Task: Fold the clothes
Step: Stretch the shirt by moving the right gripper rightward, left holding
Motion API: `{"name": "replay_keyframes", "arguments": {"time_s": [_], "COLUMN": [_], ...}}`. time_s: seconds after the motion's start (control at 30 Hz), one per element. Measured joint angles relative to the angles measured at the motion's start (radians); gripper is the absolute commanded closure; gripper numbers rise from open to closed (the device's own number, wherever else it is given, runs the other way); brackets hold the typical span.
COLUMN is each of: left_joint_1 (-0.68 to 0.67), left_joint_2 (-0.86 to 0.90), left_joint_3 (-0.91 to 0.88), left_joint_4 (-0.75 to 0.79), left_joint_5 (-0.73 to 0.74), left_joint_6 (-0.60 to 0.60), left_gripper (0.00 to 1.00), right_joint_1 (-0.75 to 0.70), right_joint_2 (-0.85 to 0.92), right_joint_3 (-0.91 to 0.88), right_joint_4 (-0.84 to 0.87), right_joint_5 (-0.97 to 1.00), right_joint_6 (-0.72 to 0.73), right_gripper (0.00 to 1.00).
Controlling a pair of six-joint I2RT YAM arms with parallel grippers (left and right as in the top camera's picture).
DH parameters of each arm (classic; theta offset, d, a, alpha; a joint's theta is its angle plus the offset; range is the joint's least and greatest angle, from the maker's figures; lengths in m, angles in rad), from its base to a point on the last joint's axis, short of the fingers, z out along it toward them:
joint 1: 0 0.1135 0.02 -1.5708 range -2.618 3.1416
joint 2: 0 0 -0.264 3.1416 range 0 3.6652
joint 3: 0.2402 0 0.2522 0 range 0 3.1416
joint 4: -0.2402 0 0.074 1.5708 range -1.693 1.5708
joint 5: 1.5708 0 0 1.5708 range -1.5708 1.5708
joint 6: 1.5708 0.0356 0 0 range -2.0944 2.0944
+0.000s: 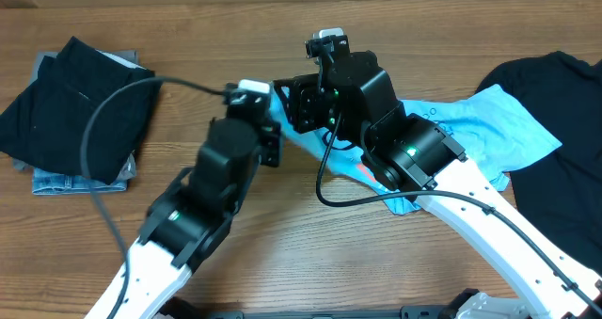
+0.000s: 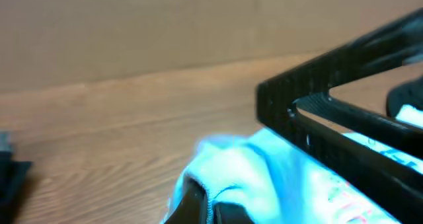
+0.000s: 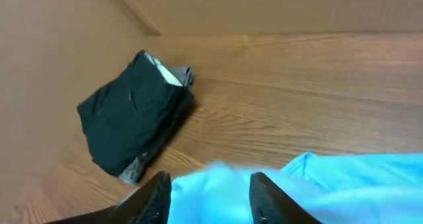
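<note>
The clothes in play are a light blue T-shirt [image 1: 489, 121], spread from the table's middle out to the right. Its left end is bunched where both arms meet. In the left wrist view my left gripper [image 2: 211, 207] is shut on a fold of the blue cloth [image 2: 264, 164], with a seam running between the dark fingers. In the right wrist view my right gripper [image 3: 210, 197] stands open, its fingers [image 3: 156, 199] apart, with the blurred blue T-shirt [image 3: 344, 184] lying between and beyond them. From overhead my right gripper's fingers show at the cloth's left end.
A folded dark stack [image 1: 71, 112] on jeans [image 1: 56, 180] sits at the far left, also seen from the right wrist [image 3: 132, 118]. A black garment [image 1: 555, 178] lies at the right edge. The right arm [image 2: 344, 92] is close beside the left wrist camera. A brown wall [image 2: 132, 26] backs the table.
</note>
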Motion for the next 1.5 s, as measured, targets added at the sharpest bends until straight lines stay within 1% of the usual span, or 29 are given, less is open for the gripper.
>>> {"name": "replay_keyframes", "arguments": {"time_s": [0.1,0.23,0.33,0.47,0.53,0.6,0.67,0.73,0.83,0.97,1.03,1.13,1.23,1.43,1.47,1.5], "left_joint_1": [0.000,0.000,0.000,0.000,0.000,0.000,0.000,0.000,0.000,0.000,0.000,0.000,0.000,0.000,0.000,0.000], "left_joint_2": [-0.056,-0.107,-0.124,-0.126,-0.126,-0.126,-0.126,-0.126,-0.126,-0.126,-0.126,-0.126,-0.126,-0.126,-0.126,-0.126], "left_joint_3": [0.000,0.000,0.000,0.000,0.000,0.000,0.000,0.000,0.000,0.000,0.000,0.000,0.000,0.000,0.000,0.000], "left_joint_4": [-0.035,-0.064,-0.068,-0.068,-0.067,-0.066,-0.066,-0.067,-0.067,-0.067,-0.069,-0.078,-0.080,-0.082,-0.082,-0.082], "left_joint_5": [-0.061,-0.111,-0.129,-0.139,-0.141,-0.143,-0.147,-0.151,-0.151,-0.151,-0.154,-0.157,-0.158,-0.158,-0.158,-0.158], "left_joint_6": [0.000,0.011,0.028,0.040,0.042,0.042,0.042,0.042,0.042,0.042,0.042,0.042,0.042,0.042,0.042,0.042], "left_gripper": [0.96,0.96,0.96,0.96,0.96,0.96,0.96,0.96,0.96,0.96,0.96,0.96,0.96,0.96,0.96,0.96], "right_joint_1": [0.000,0.000,0.000,0.001,0.001,-0.010,-0.032,-0.085,-0.179,-0.303,-0.347,-0.396,-0.441,-0.533,-0.544,-0.551], "right_joint_2": [-0.001,-0.027,-0.086,-0.183,-0.208,-0.211,-0.205,-0.203,-0.203,-0.203,-0.203,-0.203,-0.202,-0.200,-0.200,-0.200], "right_joint_3": [0.000,0.000,0.002,0.007,0.014,0.014,0.016,0.012,0.007,-0.015,-0.032,-0.078,-0.159,-0.310,-0.332,-0.347], "right_joint_4": [0.000,-0.035,-0.160,-0.404,-0.534,-0.675,-0.754,-0.845,-0.886,-0.909,-0.912,-0.912,-0.899,-0.842,-0.832,-0.826], "right_joint_5": [0.034,0.092,0.159,0.259,0.304,0.331,0.333,0.323,0.280,0.201,0.169,0.131,0.104,0.062,0.050,0.043], "right_joint_6": [0.000,-0.010,-0.015,0.002,0.056,0.138,0.195,0.239,0.276,0.303,0.309,0.319,0.338,0.401,0.407,0.414], "right_gripper": [0.44,0.42,0.42,0.42,0.42,0.37,0.32,0.32,0.32,0.46,0.60,0.67,0.72,0.74,0.78,0.80]}}
